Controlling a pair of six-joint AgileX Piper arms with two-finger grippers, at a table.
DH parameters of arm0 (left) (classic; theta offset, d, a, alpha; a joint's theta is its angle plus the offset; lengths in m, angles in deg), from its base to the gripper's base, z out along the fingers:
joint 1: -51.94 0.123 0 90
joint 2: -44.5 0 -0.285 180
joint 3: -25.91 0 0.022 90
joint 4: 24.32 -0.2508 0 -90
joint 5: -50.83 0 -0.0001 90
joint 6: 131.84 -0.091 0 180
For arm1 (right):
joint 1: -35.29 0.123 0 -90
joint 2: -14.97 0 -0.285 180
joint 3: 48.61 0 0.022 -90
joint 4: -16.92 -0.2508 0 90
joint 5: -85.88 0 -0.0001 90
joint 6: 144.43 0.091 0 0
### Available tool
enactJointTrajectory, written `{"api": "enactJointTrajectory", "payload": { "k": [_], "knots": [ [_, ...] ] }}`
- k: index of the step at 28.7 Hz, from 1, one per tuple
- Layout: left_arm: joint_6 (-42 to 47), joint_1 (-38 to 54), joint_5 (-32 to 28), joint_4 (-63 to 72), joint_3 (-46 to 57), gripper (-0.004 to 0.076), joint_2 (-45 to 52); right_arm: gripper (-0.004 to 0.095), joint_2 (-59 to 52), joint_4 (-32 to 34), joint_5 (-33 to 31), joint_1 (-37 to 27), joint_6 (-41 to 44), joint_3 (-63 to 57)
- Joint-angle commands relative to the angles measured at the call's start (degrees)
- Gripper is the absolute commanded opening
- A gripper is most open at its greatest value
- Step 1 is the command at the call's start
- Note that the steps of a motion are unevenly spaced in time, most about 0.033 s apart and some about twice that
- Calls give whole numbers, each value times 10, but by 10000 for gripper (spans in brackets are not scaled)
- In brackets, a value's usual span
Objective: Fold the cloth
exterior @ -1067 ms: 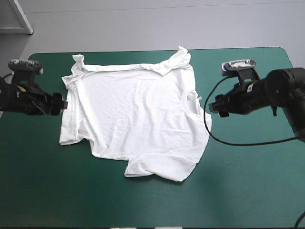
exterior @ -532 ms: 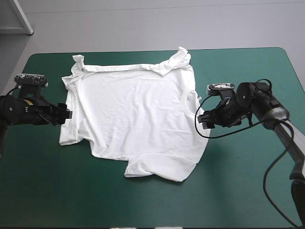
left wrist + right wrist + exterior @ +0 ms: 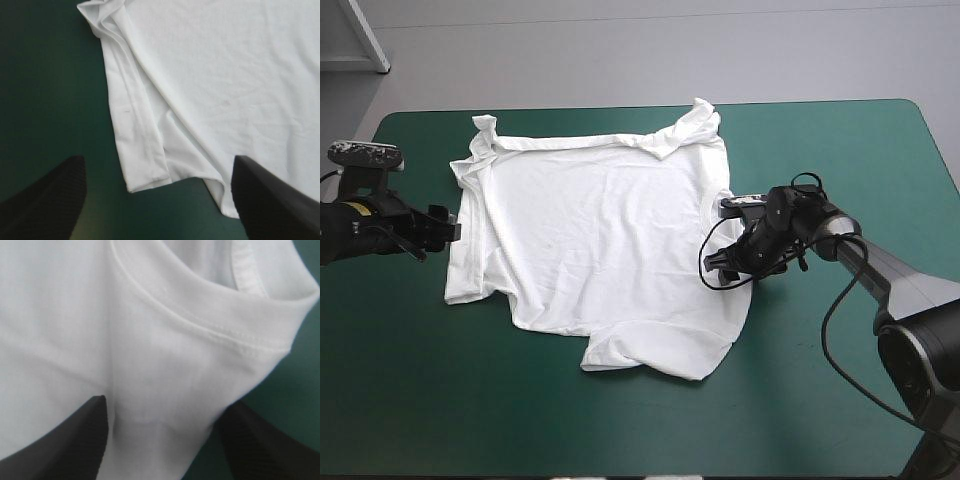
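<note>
The left arm (image 3: 365,225) reaches in high at the left edge of the counter (image 3: 410,380). The left jaws stand just beside the left edge of the T-shirt (image 3: 600,230), short of the cloth. Seen from the left wrist they are open wide, one black jaw at each side, with bare teal-green cover between them, and they hold nothing. Ahead of the gap lies the shirt's edge, where a narrow strip (image 3: 135,130) is folded over onto the body and ends in a square corner.

The T-shirt is spread flat and mostly smooth across the middle of the counter, inside both the far and the near edge. Its bottom hem faces left and its collar (image 3: 718,208) faces right. The far-left corner (image 3: 483,130) is bunched up. One sleeve (image 3: 692,122) lies rumpled toward the far edge, and the other sleeve (image 3: 650,355) points toward the near edge.

The right arm (image 3: 860,255) stretches in from the near right corner. The right jaws are down at the shirt's right edge, just on the near side of the collar. Seen from the right wrist they stand apart, open, with white cloth filling the gap between them. The collar's stitched band curves across just ahead of them. Whether the jaws press on the cloth cannot be told. A patch of teal-green cover shows beside one jaw, past the shoulder edge.
</note>
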Motion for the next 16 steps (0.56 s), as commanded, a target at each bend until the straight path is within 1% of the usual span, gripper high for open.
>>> {"api": "enactJointTrajectory", "payload": {
  "k": [1, 2, 3, 4, 7, 10, 13, 16],
  "knots": [
    [1, -4, -23, 5, -28, 574, 20, 375, 1, -10, 19, 32, 8, 2],
    [1, -4, -23, 5, -28, 574, 20, 248, -1, -7, 24, 41, 8, 2],
    [1, -4, -22, 7, -28, 574, 19, 76, -1, -6, 32, 49, 8, 2],
    [1, -4, -22, 7, -28, 574, 18, -18, -2, -6, 34, 53, 8, 2],
    [1, -4, -21, 8, -28, 574, 15, -17, -3, -7, 29, 55, 8, 2],
    [1, -4, -26, 9, -28, 574, 15, -17, -10, 9, 8, 55, 8, 2],
    [6, -4, -30, 11, -28, 574, 13, -17, -26, 53, -16, 55, 30, 2],
    [6, -4, -30, 13, -28, 574, 10, -17, -48, 126, -35, 53, 80, 2]
  ]
}}
